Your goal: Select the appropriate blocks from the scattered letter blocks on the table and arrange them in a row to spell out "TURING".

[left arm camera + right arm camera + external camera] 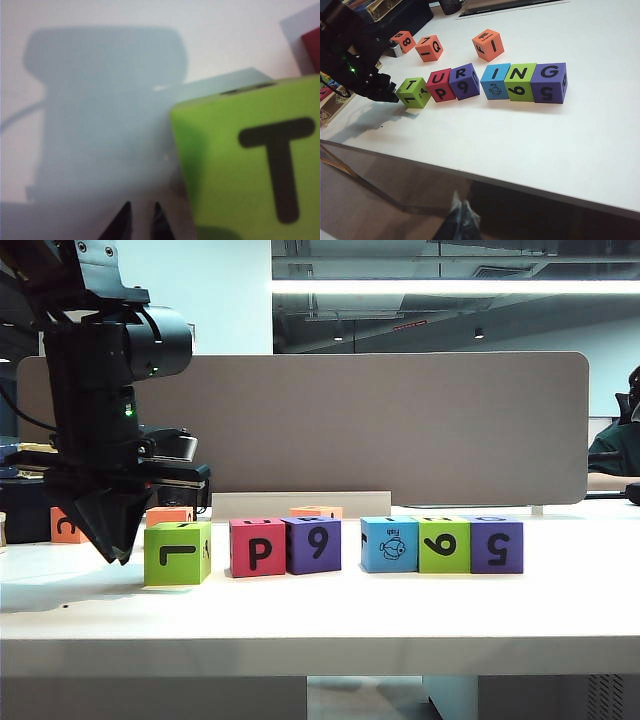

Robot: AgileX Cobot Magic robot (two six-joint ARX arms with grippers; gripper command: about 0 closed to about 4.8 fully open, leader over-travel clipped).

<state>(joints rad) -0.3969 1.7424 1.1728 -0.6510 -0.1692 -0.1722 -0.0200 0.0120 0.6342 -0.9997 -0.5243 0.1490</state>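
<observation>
Six blocks [485, 82] spell TURING, gaps remain; left gripper [120, 545] pinched empty beside T block [177, 553]; right gripper [462, 222] together, idle.

A: What's on the table [320, 625]?
B: I see six blocks in a row across mid-frame: T [177, 553], U [257, 547] touching R [312, 544], a gap, then I [389, 544], N [444, 545], G [496, 544] touching.
A: The grippers?
B: Left gripper [120, 552] just left of T. Right gripper [461, 216] raised, off the table's front edge. Three spare blocks [488, 44] lie behind the row.
</observation>
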